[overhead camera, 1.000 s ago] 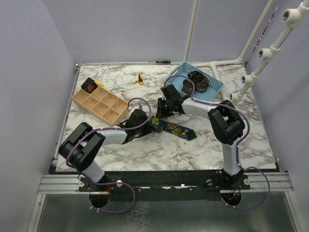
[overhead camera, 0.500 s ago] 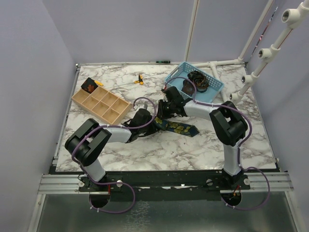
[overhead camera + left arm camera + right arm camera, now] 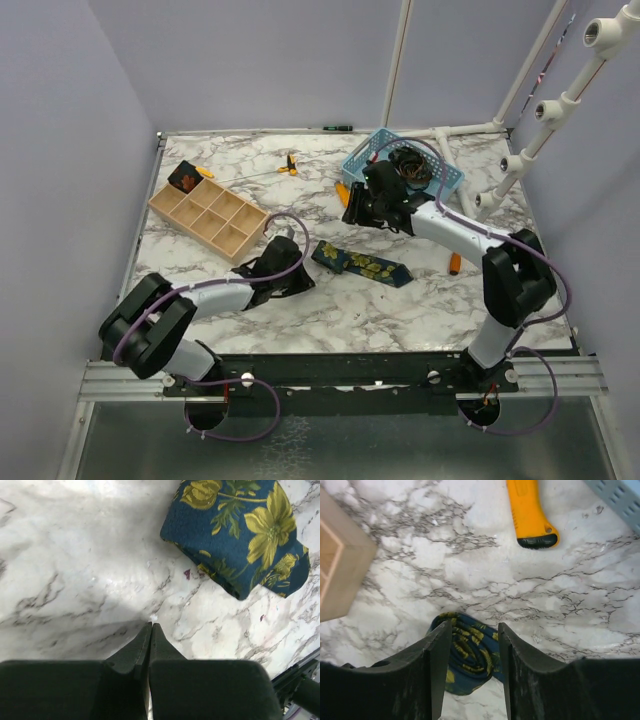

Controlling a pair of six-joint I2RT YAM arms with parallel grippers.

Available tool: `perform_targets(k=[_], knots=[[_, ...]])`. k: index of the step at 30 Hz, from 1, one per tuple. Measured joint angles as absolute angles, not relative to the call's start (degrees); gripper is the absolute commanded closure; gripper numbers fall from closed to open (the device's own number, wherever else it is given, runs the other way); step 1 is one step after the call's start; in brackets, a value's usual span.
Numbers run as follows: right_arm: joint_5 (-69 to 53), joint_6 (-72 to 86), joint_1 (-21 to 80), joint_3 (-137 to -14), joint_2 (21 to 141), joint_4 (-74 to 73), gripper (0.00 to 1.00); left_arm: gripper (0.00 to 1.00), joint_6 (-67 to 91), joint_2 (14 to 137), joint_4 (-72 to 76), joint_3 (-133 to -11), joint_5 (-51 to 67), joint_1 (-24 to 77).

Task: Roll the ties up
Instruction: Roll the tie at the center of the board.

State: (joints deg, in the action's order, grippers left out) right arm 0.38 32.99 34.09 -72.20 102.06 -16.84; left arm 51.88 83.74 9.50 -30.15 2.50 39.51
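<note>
I judge the rolling of the navy tie (image 3: pixel 360 264) to be only partly done: it lies on the marble table (image 3: pixel 300 330) with its left end coiled and the rest flat, and neither of my grippers holds it. My left gripper (image 3: pixel 151 626) is pressed shut on nothing, low over the table near the tie's left end, not touching it. My right gripper (image 3: pixel 472 630) hovers above the tie, jaws partly parted and empty. Next I need to pinch one end and turn it over itself
</note>
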Motion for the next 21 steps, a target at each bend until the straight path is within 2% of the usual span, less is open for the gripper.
perform_targets(k=[3, 5, 7, 8, 9, 11, 14, 21], knots=[[-1.0, 32.9, 33.6, -70.6, 96.7, -15.6, 0.5, 0.92, 50.0, 78.9, 3.6, -30.1, 1.6, 39.5], [-4.1, 33.2, 33.6, -67.1, 92.9, -13.4, 0.45, 0.81, 48.5, 74.6, 0.0, -30.4, 0.3, 39.4], [-6.9, 34.1, 33.7, -62.8, 89.8, -11.3, 0.42, 0.5, 46.4, 70.8, -3.2, -31.7, -0.8, 38.5], [-8.8, 35.0, 33.7, -59.6, 88.4, -9.6, 0.41, 0.38, 45.3, 69.8, -4.0, -32.6, -1.0, 37.6], [-10.1, 36.2, 33.7, -57.0, 87.5, -8.6, 0.4, 0.28, 43.8, 68.8, -4.7, -33.9, -1.2, 36.3], [-12.2, 38.9, 33.7, -52.4, 86.6, -5.9, 0.38, 0.16, 41.5, 68.5, -5.6, -36.9, -0.8, 33.4], [-14.7, 44.9, 33.8, -44.6, 86.2, 0.4, 0.36, 0.1, 38.1, 70.4, -5.8, -42.1, 1.7, 29.4], [-15.3, 55.5, 34.6, -37.9, 86.5, 11.1, 0.36, 0.08, 33.2, 80.5, -1.9, -49.5, 13.5, 24.8]])
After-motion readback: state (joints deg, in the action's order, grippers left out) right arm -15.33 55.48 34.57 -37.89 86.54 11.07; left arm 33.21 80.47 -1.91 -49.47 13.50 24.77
